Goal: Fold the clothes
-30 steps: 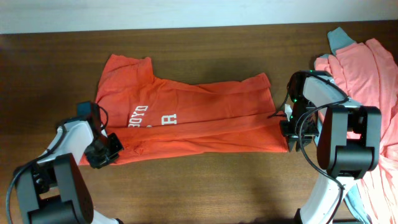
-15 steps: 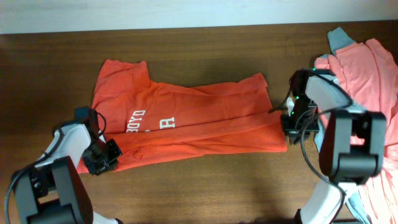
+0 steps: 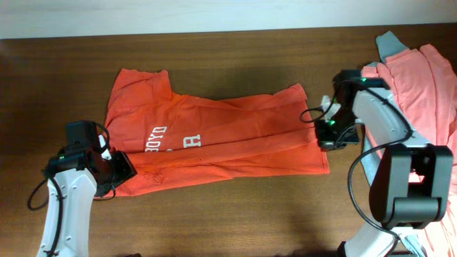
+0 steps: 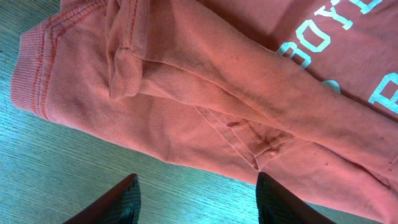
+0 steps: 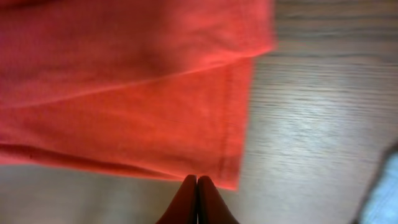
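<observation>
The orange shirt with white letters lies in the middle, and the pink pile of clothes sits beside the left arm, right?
Not quite. The overhead view shows the pink pile beside the right arm, not the left. The orange shirt with white letters does lie in the middle.

Items counted on my table (image 3: pixel 235 214): one table. Garments, three: one orange-red T-shirt (image 3: pixel 214 135), one salmon-pink T-shirt (image 3: pixel 421 78), and one grey-teal garment (image 3: pixel 388 44), largely covered. My tools, two: one left tool (image 3: pixel 118 171) and one right tool (image 3: pixel 330 135).
</observation>
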